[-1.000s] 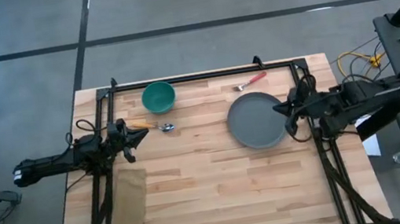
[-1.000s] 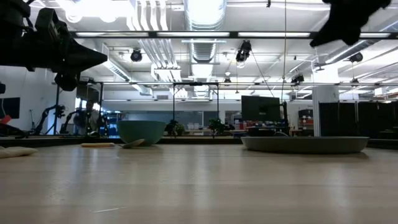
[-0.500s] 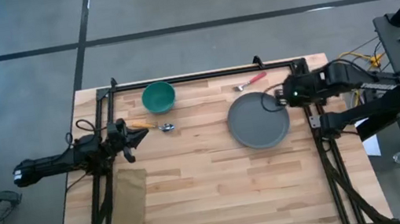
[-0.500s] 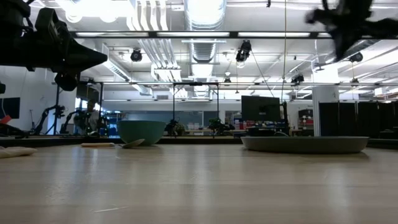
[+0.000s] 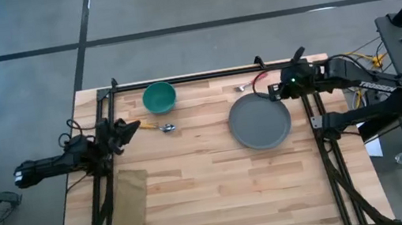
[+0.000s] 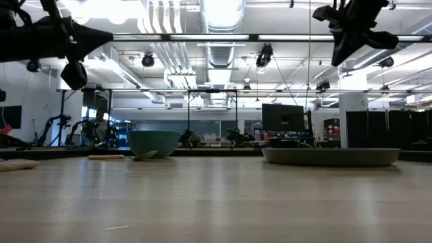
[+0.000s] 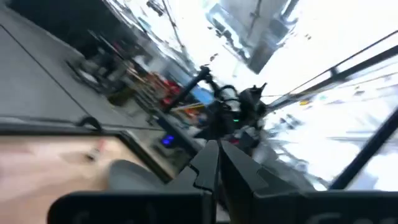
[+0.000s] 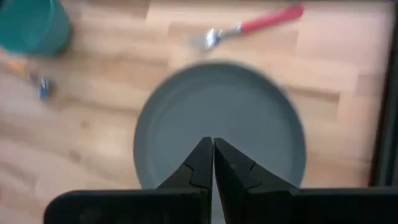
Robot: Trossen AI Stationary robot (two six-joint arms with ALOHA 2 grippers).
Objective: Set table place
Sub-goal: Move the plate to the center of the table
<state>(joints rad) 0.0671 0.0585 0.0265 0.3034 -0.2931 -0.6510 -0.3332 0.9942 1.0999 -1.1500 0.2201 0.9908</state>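
Table (image 5: 219,181) fills the middle of the high view, pale planks inside a black frame, and nothing on it is placed as a setting yet: grey plate (image 5: 259,120) right of centre, teal bowl (image 5: 159,97) at upper left, spoon (image 5: 157,126) just below the bowl, red-handled fork (image 5: 252,82) near the top edge above the plate, brown napkin (image 5: 129,200) at lower left. Right gripper (image 8: 211,163) hangs high over the plate's upper right rim, fingers pressed together to a point. Left gripper (image 7: 217,171) sits at the left edge, beside the spoon, its fingers also closed. My worry is the fork: it lies flat, close to the plate rim and the frame rail, so a descent with closed fingers would only shove it, maybe under the rim or against the rail. Opening too late risks clipping the plate and skidding it. On the left, the spoon lies near the bowl; a careless reach could knock the bowl.
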